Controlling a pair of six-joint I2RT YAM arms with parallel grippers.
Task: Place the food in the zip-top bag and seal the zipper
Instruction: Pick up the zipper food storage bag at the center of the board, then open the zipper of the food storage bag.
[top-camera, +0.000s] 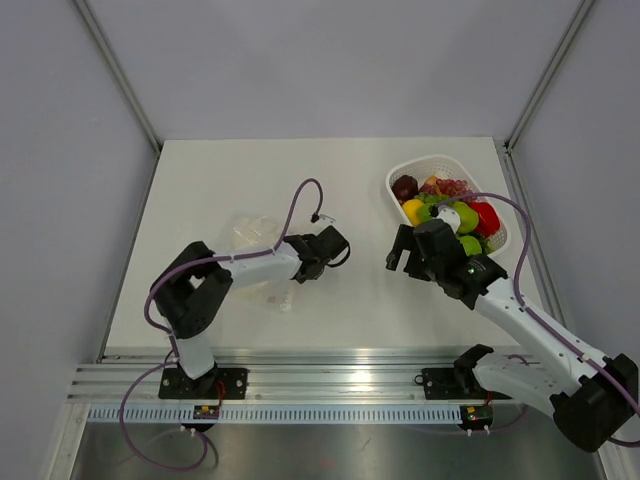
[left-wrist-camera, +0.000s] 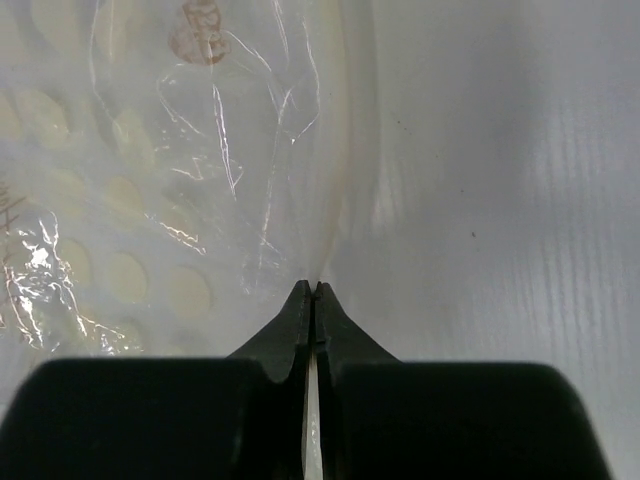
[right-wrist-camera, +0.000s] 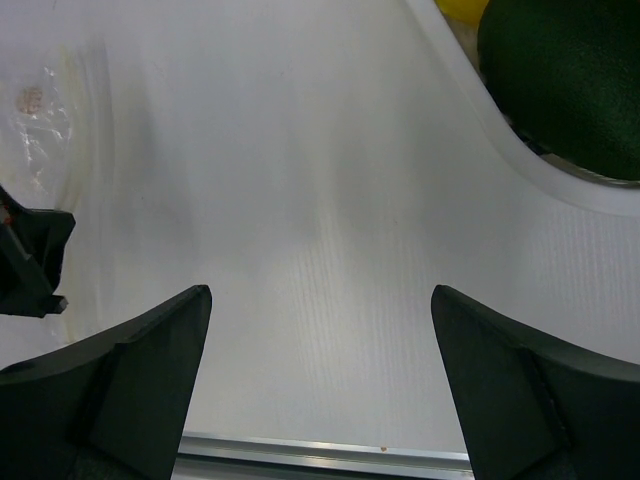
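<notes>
The zip-top bag (top-camera: 254, 233) lies crumpled on the table at centre left, partly under my left arm. My left gripper (top-camera: 322, 250) is shut, pinching a thin pale edge of the bag. In the left wrist view the bag (left-wrist-camera: 150, 200) spreads to the left of the closed gripper (left-wrist-camera: 315, 292). The zipper strip is not distinct. The food (top-camera: 450, 210) is piled in the white basket (top-camera: 398, 176): dark purple, yellow, green and red pieces. My right gripper (top-camera: 397, 250) is open and empty, just left of the basket. It hovers over bare table in its wrist view (right-wrist-camera: 320, 292).
In the right wrist view the basket rim (right-wrist-camera: 520, 160) curves across the upper right, with a dark green fruit (right-wrist-camera: 565, 80) inside. The left gripper's body (right-wrist-camera: 30, 265) shows at the left edge. The aluminium rail (top-camera: 330, 385) runs along the near table edge.
</notes>
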